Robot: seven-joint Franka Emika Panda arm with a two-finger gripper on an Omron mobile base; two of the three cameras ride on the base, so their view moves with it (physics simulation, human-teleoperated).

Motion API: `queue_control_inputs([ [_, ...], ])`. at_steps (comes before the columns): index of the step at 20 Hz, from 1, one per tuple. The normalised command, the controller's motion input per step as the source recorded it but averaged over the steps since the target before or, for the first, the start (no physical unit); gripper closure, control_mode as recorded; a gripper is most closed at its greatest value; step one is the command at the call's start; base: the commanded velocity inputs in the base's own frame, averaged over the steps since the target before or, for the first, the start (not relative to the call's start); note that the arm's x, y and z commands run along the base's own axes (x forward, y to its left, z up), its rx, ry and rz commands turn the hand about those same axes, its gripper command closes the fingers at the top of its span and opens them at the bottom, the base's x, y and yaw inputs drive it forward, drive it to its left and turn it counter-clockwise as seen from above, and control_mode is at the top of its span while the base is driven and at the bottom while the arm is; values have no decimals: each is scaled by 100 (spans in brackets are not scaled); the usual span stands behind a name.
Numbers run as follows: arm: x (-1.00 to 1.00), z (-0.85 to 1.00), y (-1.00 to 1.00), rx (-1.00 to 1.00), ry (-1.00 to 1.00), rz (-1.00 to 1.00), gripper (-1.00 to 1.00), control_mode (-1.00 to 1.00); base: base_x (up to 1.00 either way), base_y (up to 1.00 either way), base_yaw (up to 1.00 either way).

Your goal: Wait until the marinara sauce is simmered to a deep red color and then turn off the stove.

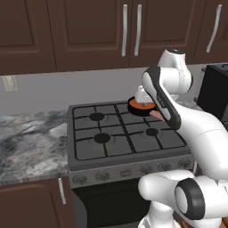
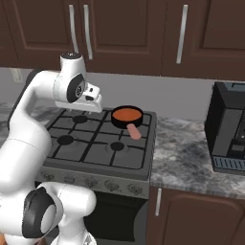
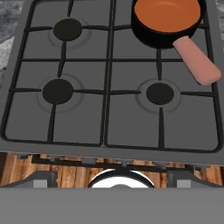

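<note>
Your hand (image 2: 91,101) hovers empty, opening unclear, above the dark grey gas stove (image 3: 109,105); ahead, the orange-red marinara sauce (image 3: 166,15) isn't deep red, so turning knobs now ends simmering early.

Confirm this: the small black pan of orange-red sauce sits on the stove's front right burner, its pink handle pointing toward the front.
Not quite. The pan of marinara sauce sits on the back right burner of the stove, not the front right one, which is bare. The pink handle does point toward the front. The hand view shows it, and the right base view agrees.
</note>
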Motion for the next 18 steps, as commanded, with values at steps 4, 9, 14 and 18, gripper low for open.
queue_control_inputs([
  [4, 0, 0, 0, 0, 0, 0, -100, 100, -31, 18, -2],
  [9, 0, 0, 0, 0, 0, 0, -100, 100, -6, 55, -6],
  [14, 0, 0, 0, 0, 0, 0, -100, 100, 0, 75, -3],
  [18, 0, 0, 0, 0, 0, 0, -100, 100, 0, 62, 0],
])
